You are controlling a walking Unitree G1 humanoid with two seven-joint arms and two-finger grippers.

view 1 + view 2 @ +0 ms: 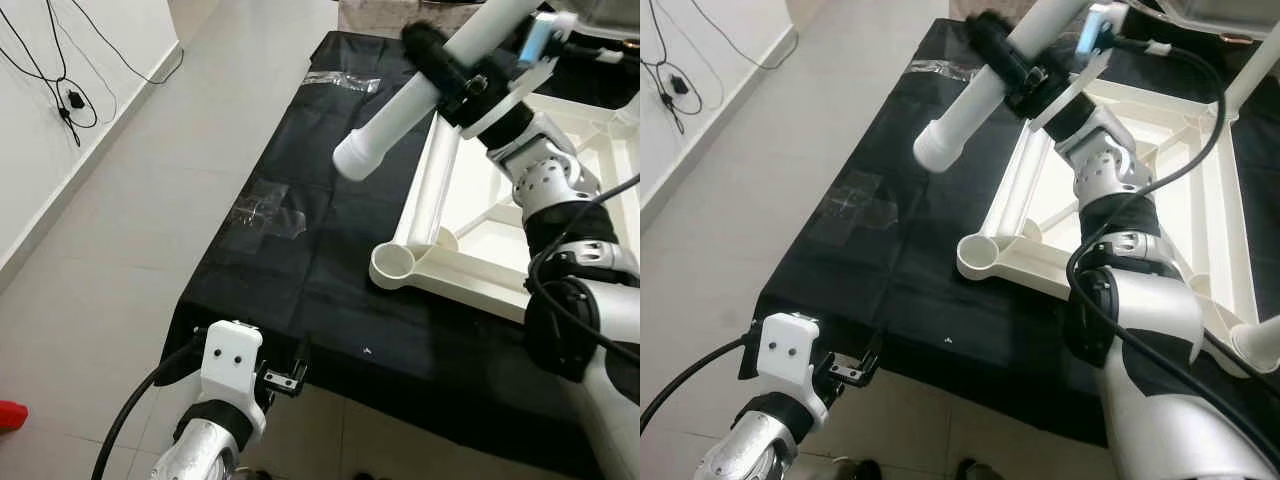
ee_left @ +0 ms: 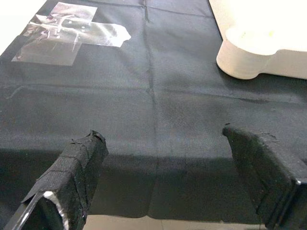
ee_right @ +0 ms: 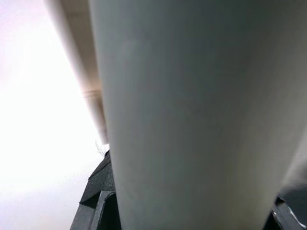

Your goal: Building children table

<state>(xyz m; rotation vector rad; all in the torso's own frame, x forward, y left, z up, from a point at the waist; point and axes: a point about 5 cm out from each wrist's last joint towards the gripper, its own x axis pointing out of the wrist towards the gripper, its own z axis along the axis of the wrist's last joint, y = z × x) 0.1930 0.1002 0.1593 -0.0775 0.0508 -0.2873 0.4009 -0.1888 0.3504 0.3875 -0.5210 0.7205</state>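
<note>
A low table draped in a black cloth [image 1: 300, 250] stands on a pale tiled floor [image 1: 150, 200]. Patches of clear tape [image 1: 268, 212] are stuck on the cloth, and more tape lies near its far edge. To the robot's left runs a white wall [image 1: 60, 60] with black cables [image 1: 65, 90] hanging down it. A small red object [image 1: 10, 415] shows at the edge of the floor.

On the cloth lies the white plastic table frame [image 1: 1120, 270], upside down, with a round open socket [image 1: 393, 263] at its near corner, facing up.

The right gripper [image 1: 455, 75] is clamped around a white table leg [image 1: 410, 110], holding it in the air above the cloth, beyond the socket and apart from it. The leg's long axis runs diagonally: its free lower end [image 1: 352, 160] points down and toward the robot's left, while the rest rises away to the right and out of frame. In the right wrist view the leg [image 3: 192, 120] sits tight against the fingers.

The left gripper [image 2: 168, 177] hovers low at the near edge of the cloth, its black fingers [image 2: 72, 172] spread wide with nothing between them.
</note>
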